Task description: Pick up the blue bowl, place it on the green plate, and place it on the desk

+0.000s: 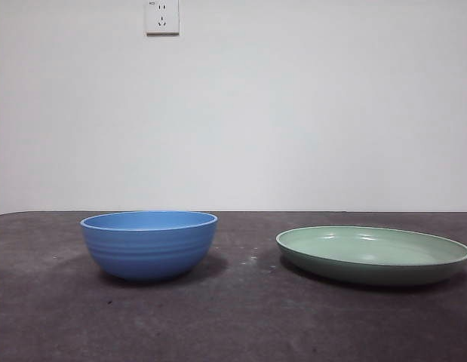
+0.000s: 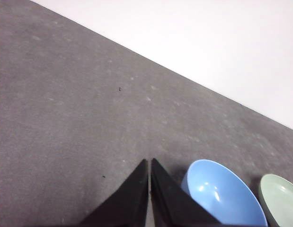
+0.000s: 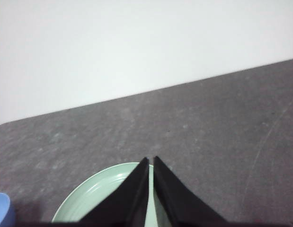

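The blue bowl (image 1: 149, 243) stands upright on the desk (image 1: 233, 317) at the left in the front view. The green plate (image 1: 373, 253) lies flat on the desk to its right, apart from the bowl. Neither arm shows in the front view. My left gripper (image 2: 149, 163) is shut and empty, raised above the desk beside the blue bowl (image 2: 222, 196), with an edge of the plate (image 2: 281, 198) past it. My right gripper (image 3: 151, 161) is shut and empty, raised short of the green plate (image 3: 96, 196); a sliver of the bowl (image 3: 2, 210) shows beside it.
A white wall (image 1: 293, 105) rises behind the desk's far edge, with a wall socket (image 1: 162, 16) high up. Bare desk lies in front of and between the bowl and the plate.
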Robot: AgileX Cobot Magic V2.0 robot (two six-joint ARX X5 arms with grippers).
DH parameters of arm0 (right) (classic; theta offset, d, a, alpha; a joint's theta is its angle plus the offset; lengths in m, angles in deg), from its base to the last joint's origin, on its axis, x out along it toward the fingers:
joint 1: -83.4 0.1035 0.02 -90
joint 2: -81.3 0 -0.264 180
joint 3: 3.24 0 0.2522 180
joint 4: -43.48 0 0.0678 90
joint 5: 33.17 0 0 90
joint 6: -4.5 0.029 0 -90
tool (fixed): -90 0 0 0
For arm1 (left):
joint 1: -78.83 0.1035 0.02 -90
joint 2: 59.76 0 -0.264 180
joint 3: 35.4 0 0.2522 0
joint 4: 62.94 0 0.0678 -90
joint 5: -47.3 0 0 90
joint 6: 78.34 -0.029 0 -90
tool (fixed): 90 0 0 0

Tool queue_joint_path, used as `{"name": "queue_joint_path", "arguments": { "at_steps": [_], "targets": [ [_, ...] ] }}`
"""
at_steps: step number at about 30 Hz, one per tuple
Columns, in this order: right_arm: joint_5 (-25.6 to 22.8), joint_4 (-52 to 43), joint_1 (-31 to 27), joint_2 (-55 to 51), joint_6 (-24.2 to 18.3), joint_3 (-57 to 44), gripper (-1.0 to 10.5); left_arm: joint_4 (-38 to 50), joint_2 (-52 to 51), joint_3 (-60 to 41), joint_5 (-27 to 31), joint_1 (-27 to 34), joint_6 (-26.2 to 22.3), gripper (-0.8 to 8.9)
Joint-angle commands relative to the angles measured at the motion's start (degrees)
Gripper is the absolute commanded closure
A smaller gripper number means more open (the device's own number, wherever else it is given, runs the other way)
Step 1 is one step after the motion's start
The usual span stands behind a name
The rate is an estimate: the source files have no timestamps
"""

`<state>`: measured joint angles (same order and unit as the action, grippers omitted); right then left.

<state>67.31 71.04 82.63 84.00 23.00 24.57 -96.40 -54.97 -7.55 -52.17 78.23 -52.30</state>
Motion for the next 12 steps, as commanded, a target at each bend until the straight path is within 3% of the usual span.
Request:
{"name": "queue_joint_path", "arguments": {
  "at_steps": [1, 6, 12],
  "targets": [
    [0.66, 2.03, 0.0, 2.86, -0.92, 4.28, 9.4, -1.6, 3.02, 4.24, -2.47, 0.04, -3.1, 8.03],
    [5.75, 8.2, 0.0, 10.88, -5.68, 12.31, 9.4, -7.08, 10.67, 11.69, -6.67, 0.04, -8.02, 8.03],
    [13.79, 17.92, 0.07, 22.51, -11.52, 22.25, 9.4, -14.71, 21.29, 20.68, -15.78, -0.07, -16.81, 8.03]
  ]
}}
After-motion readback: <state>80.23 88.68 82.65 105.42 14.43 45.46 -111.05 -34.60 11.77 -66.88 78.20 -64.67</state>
